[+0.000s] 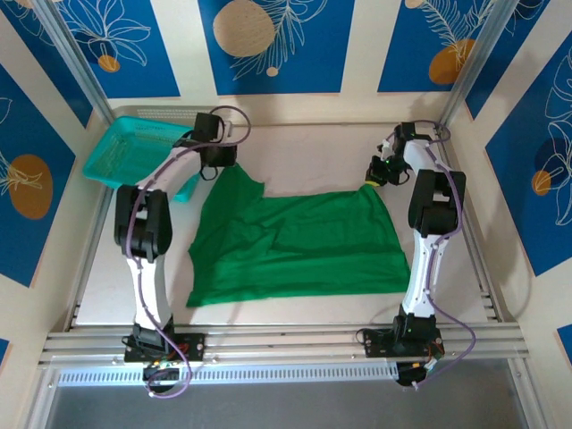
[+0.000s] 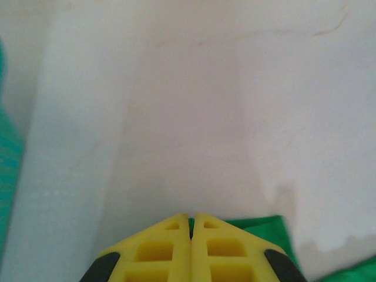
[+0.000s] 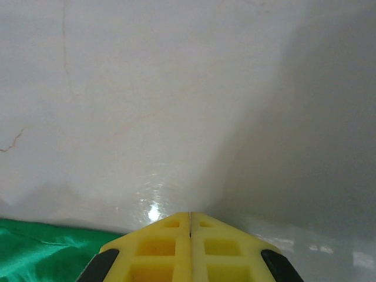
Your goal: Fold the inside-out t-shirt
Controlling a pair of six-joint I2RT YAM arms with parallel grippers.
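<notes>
A pale table [image 1: 304, 147] sits between blue-patterned walls [image 1: 268, 45], with a teal basket [image 1: 125, 152] at far left. The green t-shirt [image 1: 304, 246] lies spread mid-table. Both arms reach its far corners: the left gripper [image 1: 217, 170] pinches cloth, and the right gripper [image 1: 374, 177] is clenched, its hold unclear.

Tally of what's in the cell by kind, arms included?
Green t-shirt: 1
Teal mesh basket: 1
Robot arms: 2 (left arm, right arm)
Total: 4
</notes>
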